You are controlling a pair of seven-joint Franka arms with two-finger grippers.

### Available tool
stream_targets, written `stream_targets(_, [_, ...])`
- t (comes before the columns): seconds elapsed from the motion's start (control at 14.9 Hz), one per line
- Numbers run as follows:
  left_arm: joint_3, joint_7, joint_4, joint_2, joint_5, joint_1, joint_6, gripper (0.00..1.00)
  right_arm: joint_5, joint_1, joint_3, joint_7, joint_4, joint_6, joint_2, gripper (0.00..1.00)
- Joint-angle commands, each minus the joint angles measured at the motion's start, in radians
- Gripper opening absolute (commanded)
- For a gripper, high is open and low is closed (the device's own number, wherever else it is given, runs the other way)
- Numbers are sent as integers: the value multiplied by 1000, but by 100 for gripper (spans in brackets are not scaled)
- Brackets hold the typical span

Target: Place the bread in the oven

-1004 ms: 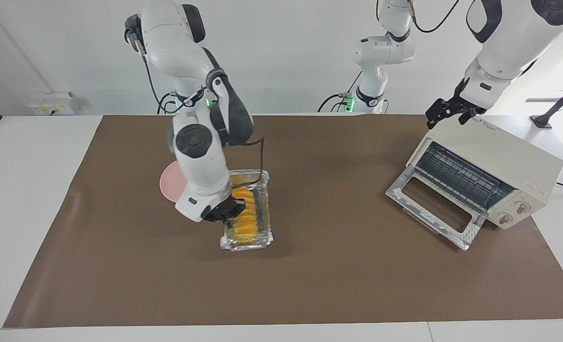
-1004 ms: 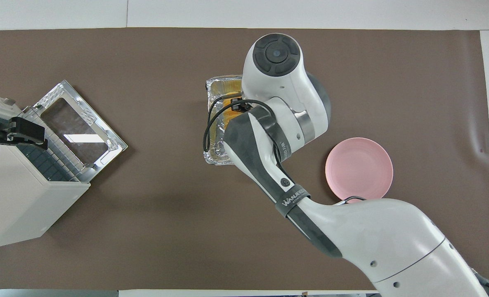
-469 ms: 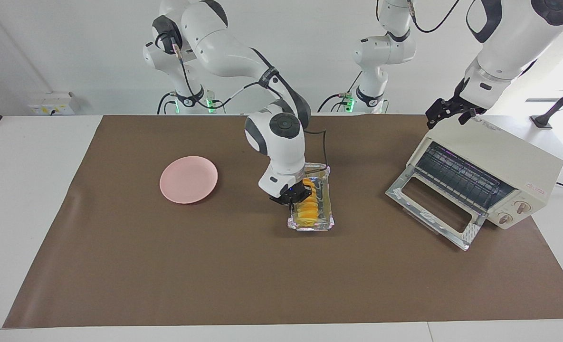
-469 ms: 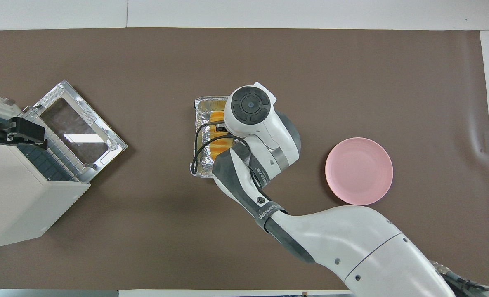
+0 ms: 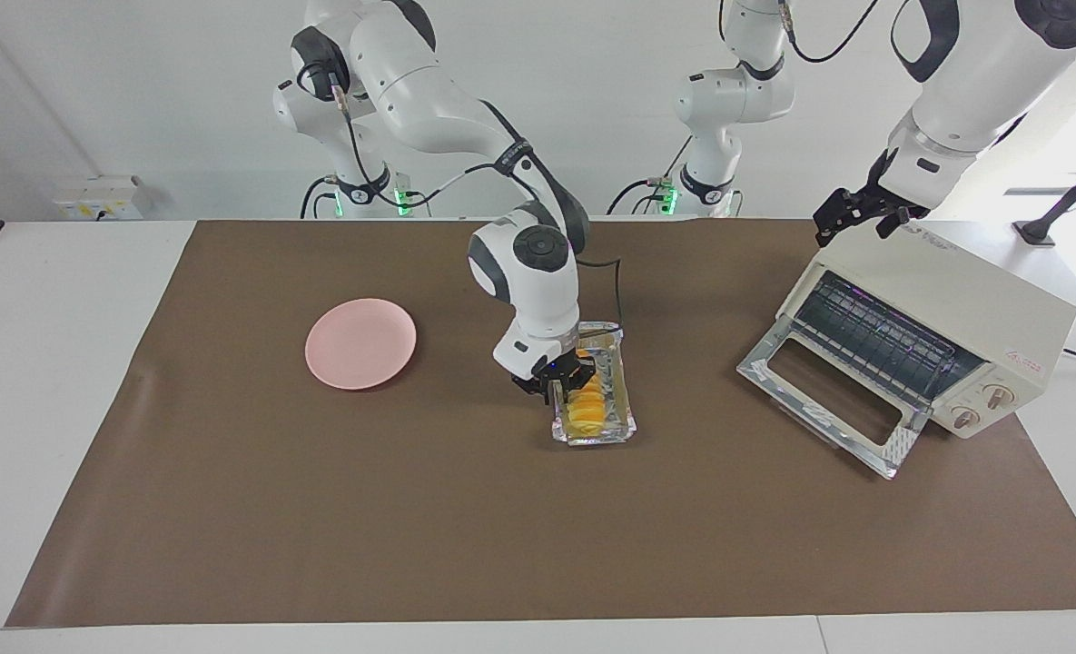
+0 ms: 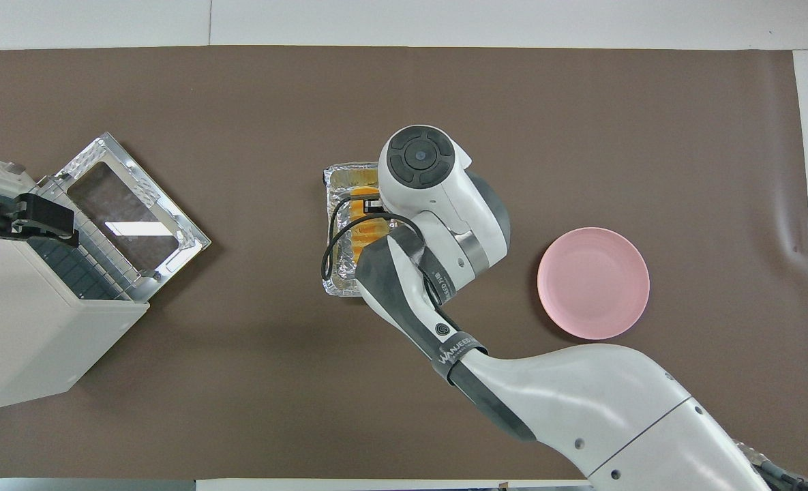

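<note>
The bread point(image 5: 586, 406) is a yellow-orange ridged loaf lying in a crinkled foil tray point(image 5: 626, 404) in the middle of the mat. My right gripper point(image 5: 557, 389) is opening at the tray's rim on the side toward the right arm's end. I cannot tell whether the tray touches the mat. In the overhead view the wrist covers part of the bread point(image 6: 361, 219) and tray point(image 6: 334, 232). The cream oven point(image 5: 955, 300) stands at the left arm's end with its glass door point(image 5: 828, 400) dropped open. My left gripper point(image 5: 855, 218) hangs open above the oven's top.
A round pink plate point(image 5: 360, 343) lies on the brown mat toward the right arm's end. The open oven door point(image 6: 131, 211) juts out over the mat toward the tray. A black cable loops off the right wrist over the tray.
The right gripper has carried the foil tray with the bread from beside the pink plate toward the oven and lower. In the last half second it shifted only slightly. The left arm has not moved.
</note>
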Motion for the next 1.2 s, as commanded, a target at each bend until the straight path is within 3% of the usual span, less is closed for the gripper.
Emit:
stream_targets(0.0, [-8,14,-30,-31,-11,18,8,100,-2,-74,5,-2,20,-120,-90,100])
stream_targets(0.4, [-31,3,-24,-37,-11,-30,19,100,-2,-272,5,-336,-3,-405,-302,100])
stream_targets(0.54, [-40,-12,-42,-40,-11,-71,110,100,-2,-332,5,-422,-11,-453,-353,100])
stream_targets(0.67, [-41,-175,-47,-25,-13,-172,207,100,-2,-395,5,-515,-48,-497,-414,100])
stream_targets(0.87, [-40,-266,66,116,-89,-287,260,100,-2,-488,15,-610,-132,-542,-526,100])
stream_targets(1.0, [-38,-399,147,258,-85,-384,292,100,-1,-530,14,-658,-155,-578,-580,100])
stream_targets(1.14, [-34,-519,191,383,-33,-481,402,100,1,-562,15,-664,-181,-611,-632,100])
